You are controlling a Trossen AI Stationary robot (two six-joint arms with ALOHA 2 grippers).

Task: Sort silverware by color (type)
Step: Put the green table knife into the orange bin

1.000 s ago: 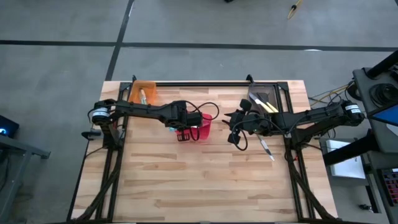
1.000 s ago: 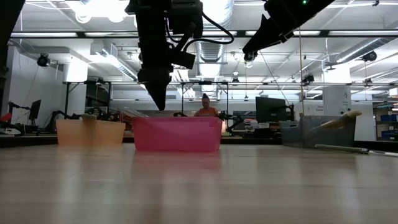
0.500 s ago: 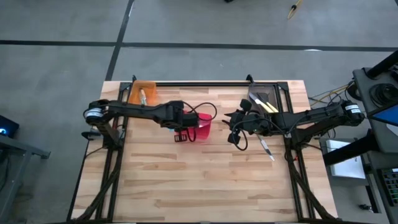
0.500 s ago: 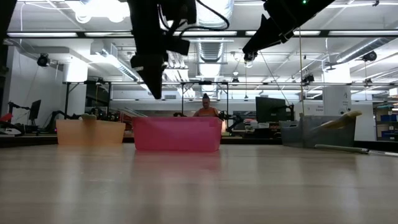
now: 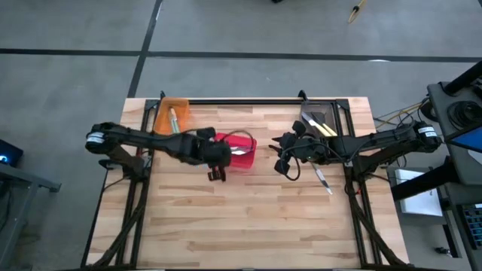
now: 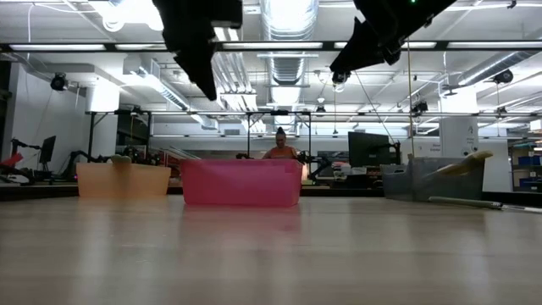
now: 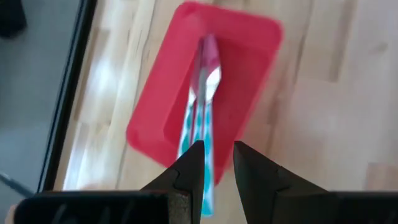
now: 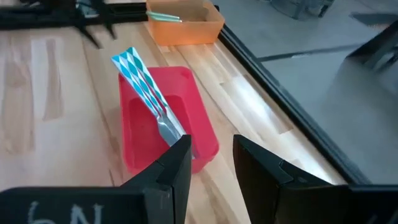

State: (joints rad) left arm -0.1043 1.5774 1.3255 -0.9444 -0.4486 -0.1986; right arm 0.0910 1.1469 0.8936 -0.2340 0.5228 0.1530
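Above the near end of the red bin (image 5: 239, 151), your left gripper (image 5: 216, 175) hangs with its jaws slightly apart and nothing between them, while the blue-handled silverware (image 7: 200, 124) lies inside that bin. Your right gripper (image 5: 282, 165) waits over the bare wood right of the bin, jaws parted and empty. One utensil (image 5: 324, 179) lies on the table beside the right arm, others rest in the grey bin (image 5: 337, 114) and one in the orange bin (image 5: 181, 103).

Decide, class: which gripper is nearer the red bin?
Left. The left gripper hangs just off the red bin, at its near-left corner. The right gripper waits farther off to the bin's right, with bare table between them.
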